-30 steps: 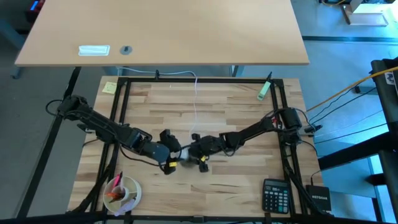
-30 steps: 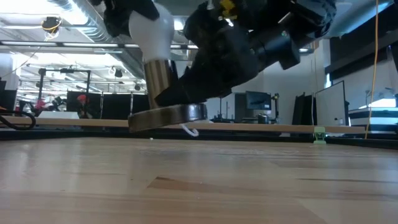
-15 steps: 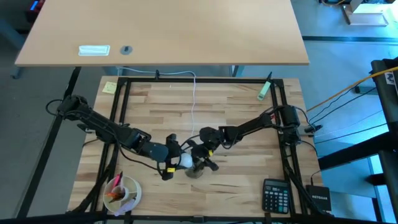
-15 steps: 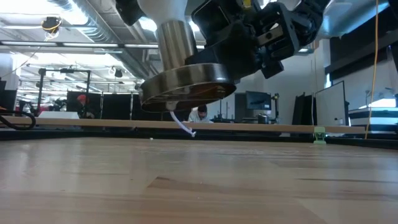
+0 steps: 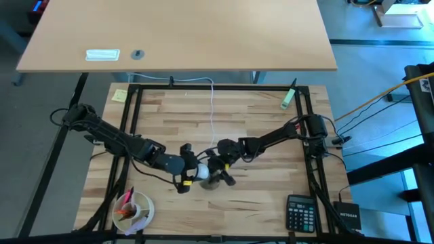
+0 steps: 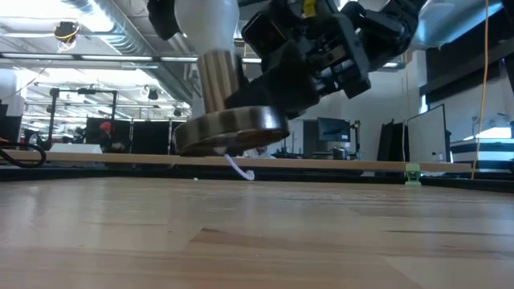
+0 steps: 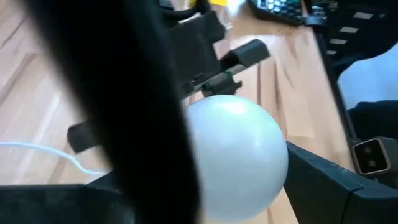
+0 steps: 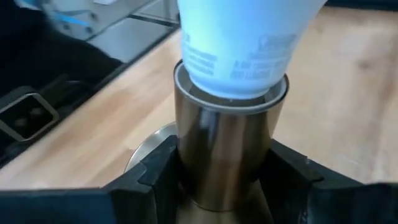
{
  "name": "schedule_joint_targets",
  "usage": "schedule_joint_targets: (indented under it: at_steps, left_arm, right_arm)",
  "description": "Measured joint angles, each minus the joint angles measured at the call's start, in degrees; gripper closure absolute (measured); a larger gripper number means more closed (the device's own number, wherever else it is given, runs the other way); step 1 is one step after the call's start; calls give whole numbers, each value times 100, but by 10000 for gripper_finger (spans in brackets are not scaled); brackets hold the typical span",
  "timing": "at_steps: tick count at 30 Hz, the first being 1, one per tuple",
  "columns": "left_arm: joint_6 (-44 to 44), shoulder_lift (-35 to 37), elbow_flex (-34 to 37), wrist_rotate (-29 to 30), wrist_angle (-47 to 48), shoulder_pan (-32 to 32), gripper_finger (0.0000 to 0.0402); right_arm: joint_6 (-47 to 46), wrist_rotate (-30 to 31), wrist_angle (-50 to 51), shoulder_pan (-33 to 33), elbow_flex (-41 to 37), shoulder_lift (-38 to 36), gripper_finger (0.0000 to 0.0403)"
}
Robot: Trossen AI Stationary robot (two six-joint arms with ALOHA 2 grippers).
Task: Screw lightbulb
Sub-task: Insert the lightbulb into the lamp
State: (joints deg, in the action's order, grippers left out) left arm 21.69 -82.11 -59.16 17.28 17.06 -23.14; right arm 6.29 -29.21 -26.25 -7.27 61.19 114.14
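Left gripper [image 5: 192,171] clamped on bulb [image 6: 207,22], seated in socket [image 8: 227,146] held off the table, clamped by right gripper [image 8: 225,174]. Best: keep axes aligned, twist gently.

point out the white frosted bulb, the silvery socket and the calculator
white frosted lightbulb [image 7: 239,155], left wrist view, on its globe
silvery metal socket [image 8: 224,152], right wrist view, on its barrel
dark calculator [image 5: 301,213], high view, on its keypad

The lightbulb [image 7: 239,155] is frosted white with faint grey print on its neck; the socket [image 8: 227,149] is shiny silver, its cord [image 5: 212,108] white; both grippers [image 5: 186,169] [image 5: 220,169] are black, the left with yellow tags; the table [image 5: 258,125] is pale striped wood
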Motion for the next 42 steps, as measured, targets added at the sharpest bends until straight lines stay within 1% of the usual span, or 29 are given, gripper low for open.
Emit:
schedule_joint_targets:
  at_steps: [3, 5, 7, 10, 12, 15, 19, 22, 25, 28, 34, 36, 39, 42]
  left_arm:
    - [59, -2, 2, 49, 99, 4, 149]
    - [131, -2, 2, 52, 164, 6, 149]
    - [139, -2, 2, 57, 256, 7, 149]
    - [-376, 1, -14, -98, 262, 5, 149]
    - [-704, 12, -25, -208, 224, 4, 148]
    - [-887, 9, -24, -259, 247, 25, 139]
    - [-892, 9, -20, -358, 287, 134, 112]
    - [-925, 2, 10, -315, 496, 217, 95]
    - [-976, 81, -18, -285, 647, 267, 87]
    - [-768, 153, -175, -287, 949, 330, 86]
    - [-119, 304, -521, -310, 2304, 332, 85]
    - [176, 357, -641, -368, 2572, 330, 84]
    - [611, 483, -814, -348, 2626, 330, 84]
    - [1187, 538, -935, 5, 2463, 328, 84]
  right_arm:
    - [-48, 596, 27, -11, 0, -4, 223]
    - [-115, 774, 37, -17, 0, -4, 223]
    - [-206, 722, 38, -8, 0, -4, 223]
    - [-220, 124, -61, 6, 0, -4, 223]
    - [-213, -73, -154, -4, 0, -3, 223]
    - [-222, 79, -137, -31, 0, -2, 223]
    - [-241, 200, -69, -26, 0, 1, 223]
    - [-268, 287, -173, -28, 24, -9, 223]
    - [-268, 419, -183, -28, 33, -29, 223]
    - [-291, 577, -125, -24, 28, -19, 223]
    - [-300, 889, -58, -26, 18, -8, 223]
    - [-301, 1017, -59, -26, 15, -8, 223]
    - [-300, 1219, -51, -28, 15, -8, 223]
    - [-330, 1517, -17, -26, 13, -6, 223]
